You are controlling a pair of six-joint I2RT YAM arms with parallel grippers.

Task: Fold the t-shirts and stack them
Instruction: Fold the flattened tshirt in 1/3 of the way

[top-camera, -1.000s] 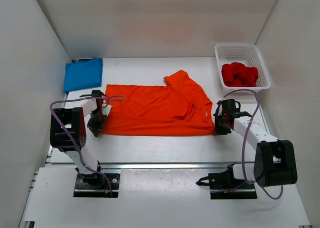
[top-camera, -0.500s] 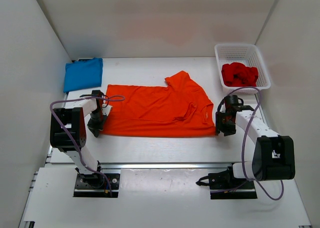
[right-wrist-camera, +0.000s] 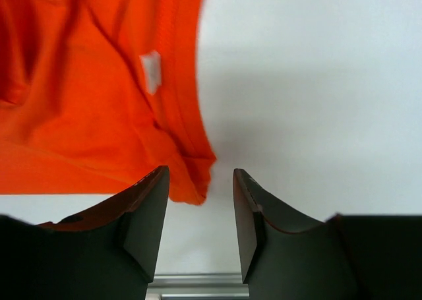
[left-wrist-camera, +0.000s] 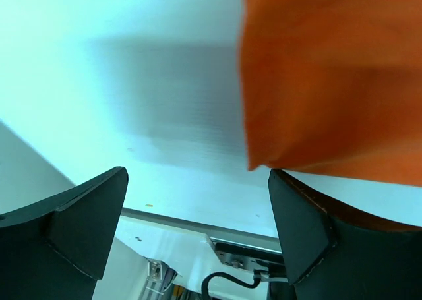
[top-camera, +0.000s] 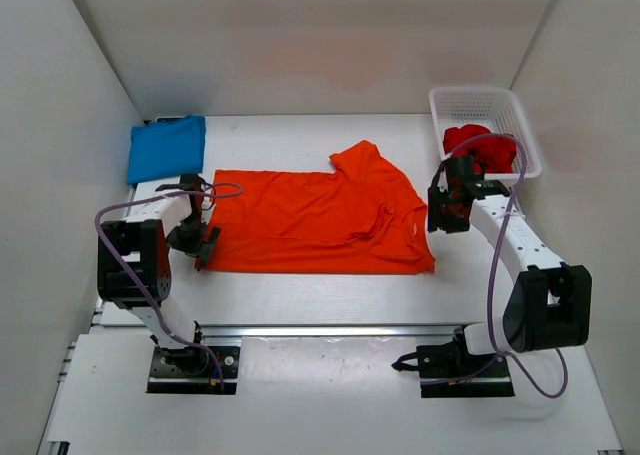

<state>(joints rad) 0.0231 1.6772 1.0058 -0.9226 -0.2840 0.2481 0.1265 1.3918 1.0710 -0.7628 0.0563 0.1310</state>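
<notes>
The orange t-shirt [top-camera: 310, 220] lies spread across the middle of the table, its right sleeve folded over it. My left gripper [top-camera: 200, 245] stands wide open at the shirt's near left corner [left-wrist-camera: 330, 82], with nothing between its fingers [left-wrist-camera: 86, 214]. Just off the shirt's right edge, my right gripper [top-camera: 441, 215] hovers partly open and holds nothing. The shirt's near right corner [right-wrist-camera: 99, 115] lies on the table below it. A folded blue t-shirt [top-camera: 166, 147] rests at the back left. The red t-shirt [top-camera: 495, 155] is bunched in the basket.
The white lattice basket [top-camera: 470, 93] stands at the back right, close behind my right arm. White walls close in both sides and the back. A metal rail [top-camera: 330, 330] runs along the table's near edge.
Both grippers have opened and let go of the orange shirt's near edge. My right gripper has lifted and moved back toward the basket. The left gripper has shifted slightly.
</notes>
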